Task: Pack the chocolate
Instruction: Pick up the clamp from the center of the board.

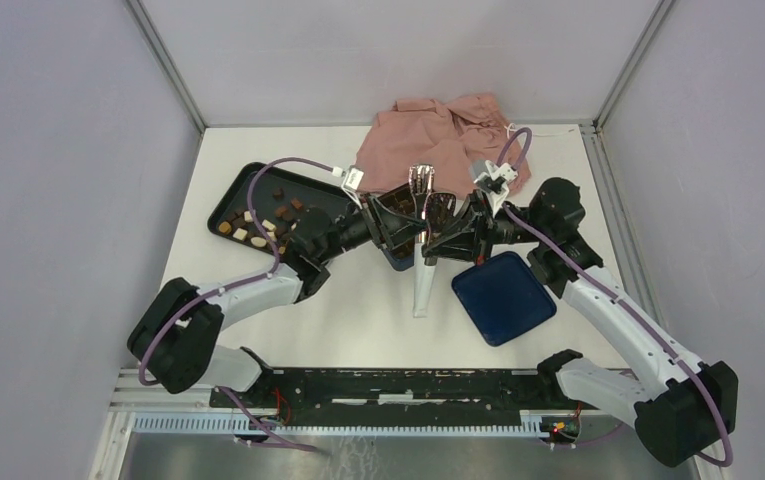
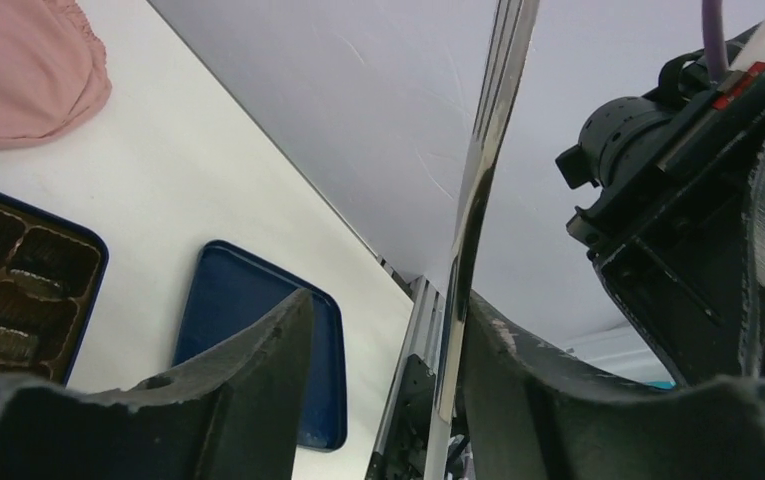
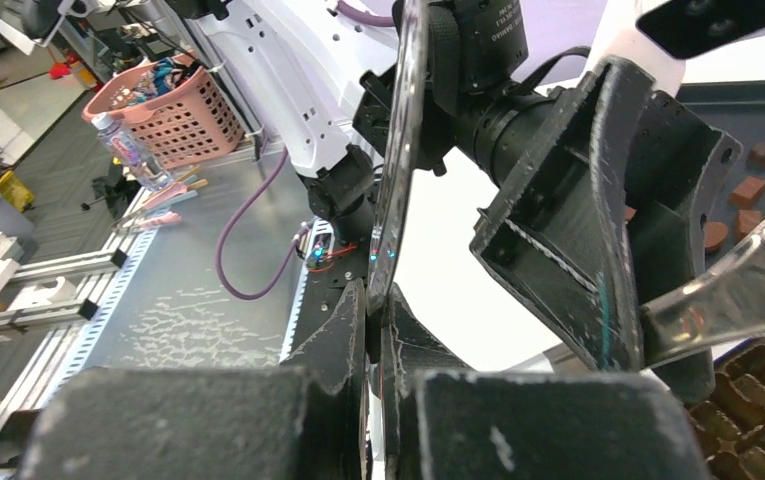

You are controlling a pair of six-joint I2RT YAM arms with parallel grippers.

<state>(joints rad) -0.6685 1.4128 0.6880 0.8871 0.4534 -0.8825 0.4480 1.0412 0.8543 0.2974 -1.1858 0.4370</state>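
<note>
Chocolate (image 1: 284, 212): small bite-sized pieces in dark brown, tan and cream-white, some square, some rounded. Lies loose and scattered on the black tray (image 1: 230, 205) at the far left of the table, well apart from both grippers. Shows in the right wrist view too, as a few brown blocks on the dark tray.

Left gripper (image 2: 388, 310): fingers spread, clasping nothing, with the thin metal strip of the tongs (image 2: 478, 200) running just beside one finger. Right gripper (image 3: 373, 300): pinched tight on that same strip, with a shiny metal arm sticking out sideways. Both at mid-table, near the dark blue box (image 2: 101, 270) with its brown gridded insert; cannot tell whether any cell is filled. Just beside it, flat on the table, a blue lid (image 1: 503, 297).

White table (image 1: 358, 320), with a crumpled pink cloth (image 1: 438, 140) at the back edge. Pale lilac-grey walls on three sides, with aluminium posts in the back corners. Beyond the near edge, in the right wrist view: a metal bench, a pink basket (image 3: 163, 100) and a water bottle (image 3: 123, 150).
</note>
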